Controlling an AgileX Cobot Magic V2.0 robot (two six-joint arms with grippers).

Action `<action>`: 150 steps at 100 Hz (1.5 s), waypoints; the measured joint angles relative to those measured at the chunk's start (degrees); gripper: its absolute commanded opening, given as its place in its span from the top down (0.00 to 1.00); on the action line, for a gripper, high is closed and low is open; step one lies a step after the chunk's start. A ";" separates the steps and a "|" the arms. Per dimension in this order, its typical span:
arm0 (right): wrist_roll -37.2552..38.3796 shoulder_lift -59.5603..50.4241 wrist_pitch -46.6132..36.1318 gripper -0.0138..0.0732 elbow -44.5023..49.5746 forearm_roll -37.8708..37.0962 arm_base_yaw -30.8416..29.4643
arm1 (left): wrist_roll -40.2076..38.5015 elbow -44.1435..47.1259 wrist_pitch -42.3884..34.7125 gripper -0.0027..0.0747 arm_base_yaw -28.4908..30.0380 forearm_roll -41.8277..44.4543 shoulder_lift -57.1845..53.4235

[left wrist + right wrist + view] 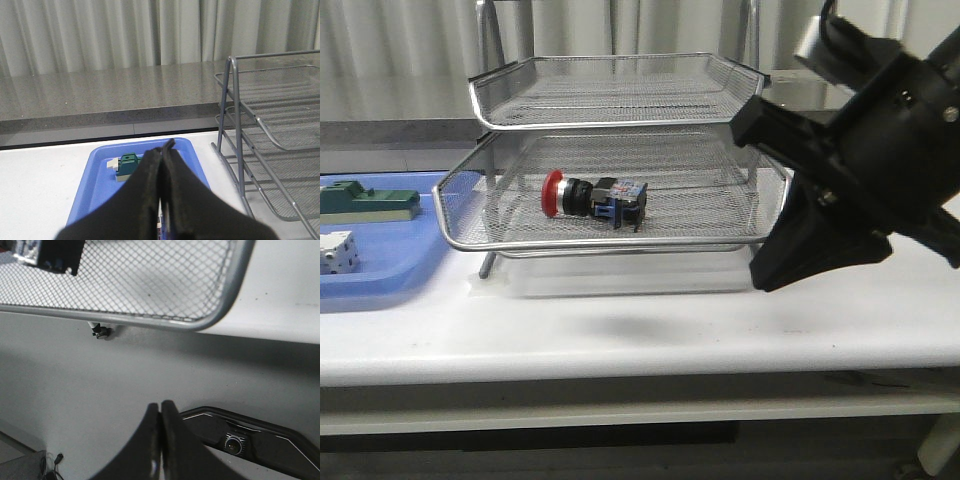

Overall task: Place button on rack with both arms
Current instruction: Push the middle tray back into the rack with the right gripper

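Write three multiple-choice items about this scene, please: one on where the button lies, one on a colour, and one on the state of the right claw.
1. Where does the button lie?
A. In the blue tray
B. On the middle tier of the rack
C. On the bare table

2. What colour is the button's round cap?
A. Red
B. Yellow
C. White

3. How is the right claw?
A. Wide open
B. Shut on the button
C. Shut, holding nothing

Answers:
1. B: the front view shows the button on its side on the mesh below the top tier, while the blue tray holds only the green block and the white cube.
2. A: the cap at the button's left end is red.
3. C: the right wrist view shows the fingers pressed together with nothing between them, in front of the rack.
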 measured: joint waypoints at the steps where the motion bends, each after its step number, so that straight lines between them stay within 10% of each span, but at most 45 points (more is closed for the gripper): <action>1: 0.00 0.17 -0.13 0.92 -0.18 0.14 0.14 | 0.00 0.00 0.00 0.99 0.00 0.00 0.00; 150: -5.45 23.99 -15.33 0.92 -23.03 0.17 3.66 | 0.00 0.00 0.00 0.99 0.00 0.00 0.00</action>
